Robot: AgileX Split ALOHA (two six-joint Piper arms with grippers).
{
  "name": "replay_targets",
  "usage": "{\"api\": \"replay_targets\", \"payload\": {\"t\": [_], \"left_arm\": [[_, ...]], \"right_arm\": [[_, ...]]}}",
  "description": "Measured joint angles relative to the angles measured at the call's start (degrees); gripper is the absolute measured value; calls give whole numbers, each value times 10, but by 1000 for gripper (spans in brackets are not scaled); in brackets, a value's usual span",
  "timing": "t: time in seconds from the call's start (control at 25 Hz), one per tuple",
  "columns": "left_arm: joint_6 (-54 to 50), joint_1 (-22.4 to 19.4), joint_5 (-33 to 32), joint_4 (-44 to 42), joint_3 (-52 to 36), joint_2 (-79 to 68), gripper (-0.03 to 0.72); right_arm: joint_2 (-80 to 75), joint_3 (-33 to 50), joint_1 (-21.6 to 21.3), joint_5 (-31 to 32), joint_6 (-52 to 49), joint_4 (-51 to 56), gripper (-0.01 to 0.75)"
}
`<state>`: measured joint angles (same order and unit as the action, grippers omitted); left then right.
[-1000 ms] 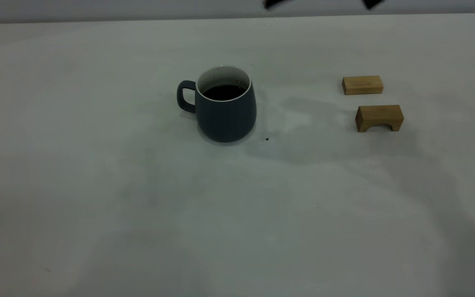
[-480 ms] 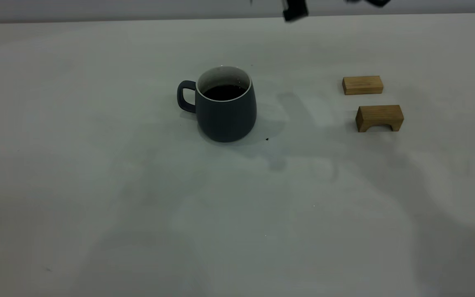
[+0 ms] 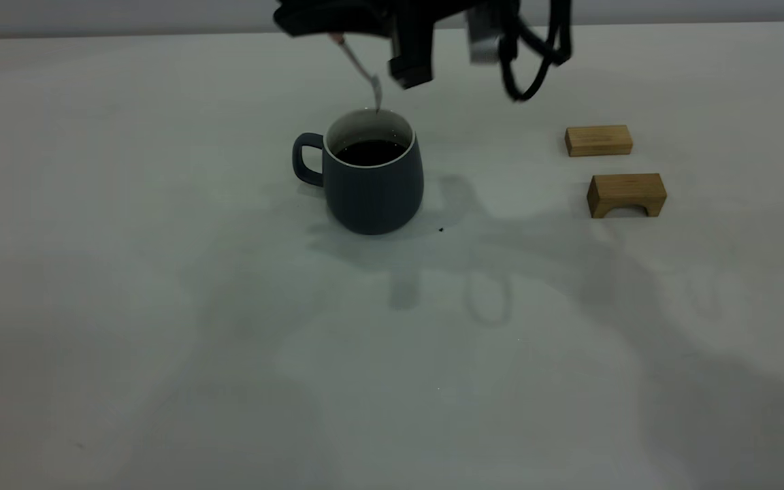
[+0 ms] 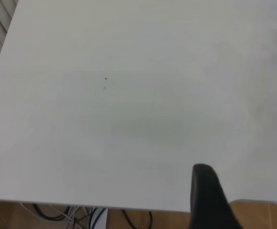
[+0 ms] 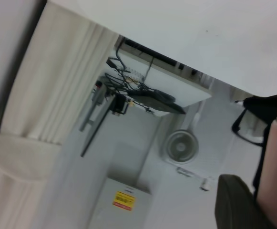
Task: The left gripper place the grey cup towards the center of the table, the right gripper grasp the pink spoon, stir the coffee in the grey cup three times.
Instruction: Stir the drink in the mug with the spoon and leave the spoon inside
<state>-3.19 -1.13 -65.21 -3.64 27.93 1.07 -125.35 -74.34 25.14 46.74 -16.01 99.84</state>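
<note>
Spoon tip right over the mug now! The right end effector (image 3: 337, 27) hangs at the far edge of the tabletop (image 3: 160, 306), pinching the pink spoon (image 3: 362, 68) by its handle, the metal bowl slanting down to just above the far rim of the grey cup (image 3: 373, 178). That cup stands upright toward the middle of the tabletop, handle pointing to the left edge, the coffee (image 3: 369, 151) sitting dark and low inside the white wall. The spoon's bowl looks not yet wet.

From the right wrist view, the pink handle fills the edge of the picture, fingers pressed against it. The left end effector (image 4: 210, 195) is parked away over the bare tabletop; its fingers are spread.

The call here: ease the spoon straight down into the centre of the opening, not against the rim, since a knock could tip or slide the mug. Dip only far enough to reach the liquid, then keep the circles small and slow to avoid a slosh. Two wooden blocks (image 3: 623, 170) sit close together, toward the right edge.
</note>
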Motion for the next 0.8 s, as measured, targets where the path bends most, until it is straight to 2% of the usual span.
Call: {"api": "replay_targets", "payload": {"t": [0.4, 0.8], "left_arm": [[0, 0, 0, 0, 0, 0, 469], [0, 0, 0, 0, 0, 0, 469]], "right_arm": [[-20, -1, 1, -15, -54, 11, 126], [-116, -89, 1, -10, -80, 11, 126]]}}
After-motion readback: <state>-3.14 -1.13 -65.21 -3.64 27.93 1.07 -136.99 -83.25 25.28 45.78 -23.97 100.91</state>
